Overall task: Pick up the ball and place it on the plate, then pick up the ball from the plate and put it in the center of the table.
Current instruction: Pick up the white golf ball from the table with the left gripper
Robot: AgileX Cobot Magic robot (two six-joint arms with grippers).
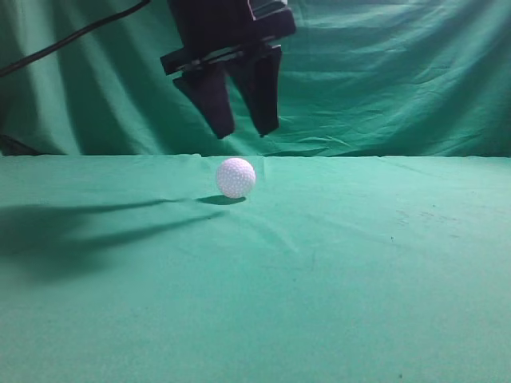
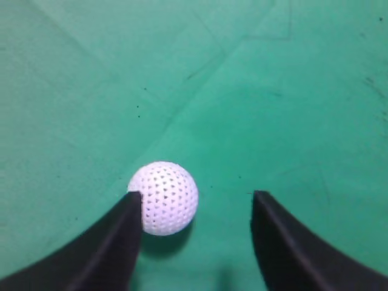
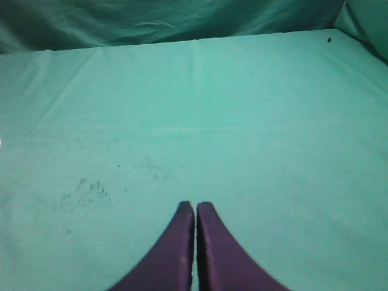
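The white dimpled ball [image 1: 235, 177] rests on the green cloth table [image 1: 335, 263], a little left of the middle. My left gripper [image 1: 245, 130] hangs open above it with a gap of air between its black fingertips and the ball. In the left wrist view the ball [image 2: 165, 197] lies by the left finger, and the open gripper [image 2: 197, 200] holds nothing. My right gripper [image 3: 195, 208] is shut and empty over bare table cloth [image 3: 242, 121]; it does not show in the exterior view. No plate is in view.
A draped green backdrop curtain [image 1: 399, 80] hangs behind the table's far edge. A black cable [image 1: 72, 36] runs across the upper left. The arm's shadow lies on the cloth at the left [image 1: 72, 227].
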